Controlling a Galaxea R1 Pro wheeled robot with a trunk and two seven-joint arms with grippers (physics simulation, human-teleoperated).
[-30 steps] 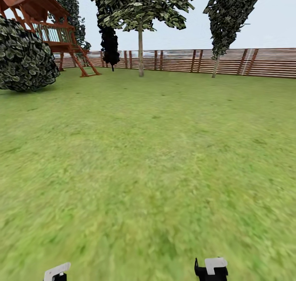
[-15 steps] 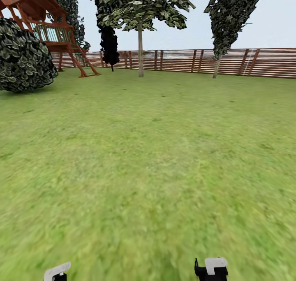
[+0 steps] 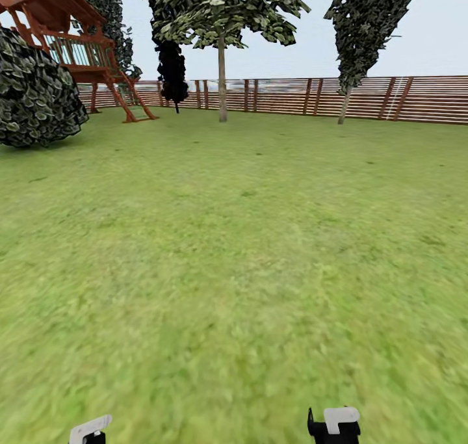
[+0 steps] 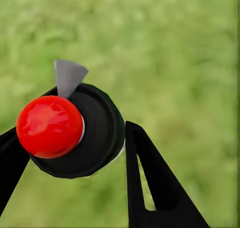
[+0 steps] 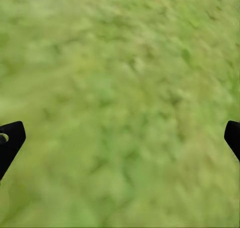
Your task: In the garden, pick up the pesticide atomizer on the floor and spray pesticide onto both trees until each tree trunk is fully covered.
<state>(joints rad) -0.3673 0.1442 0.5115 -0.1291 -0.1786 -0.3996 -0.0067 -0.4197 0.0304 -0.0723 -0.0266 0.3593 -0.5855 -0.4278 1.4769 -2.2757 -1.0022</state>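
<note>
Since a second ago, the whole head view has been shifted slightly: the round shrub point(image 3: 36, 93) and the wooden playhouse point(image 3: 62, 28) are seen a little further toward the left edge, and the fence point(image 3: 364, 98) a little lower, so it is the camera that has moved rather than the things.

At the wrist, the left gripper point(image 4: 70, 153) is seen clamped on the pesticide atomizer point(image 4: 80, 133), whose black round body with a red cap and a grey nozzle tip is held between the two black fingers point(image 4: 150, 188), above blurred grass point(image 4: 175, 47). The right gripper point(image 5: 120, 138) is held with its fingertips point(image 5: 11, 138) spread wide apart, nothing between them, over the floor point(image 5: 125, 77).

Well ahead of both grippers, beyond the lawn point(image 3: 234, 249), a tree point(image 3: 222, 80) with a straight pale trunk is seen just before the fence. A second thin-trunked tree point(image 3: 344, 103) stands to the right of it.
</note>
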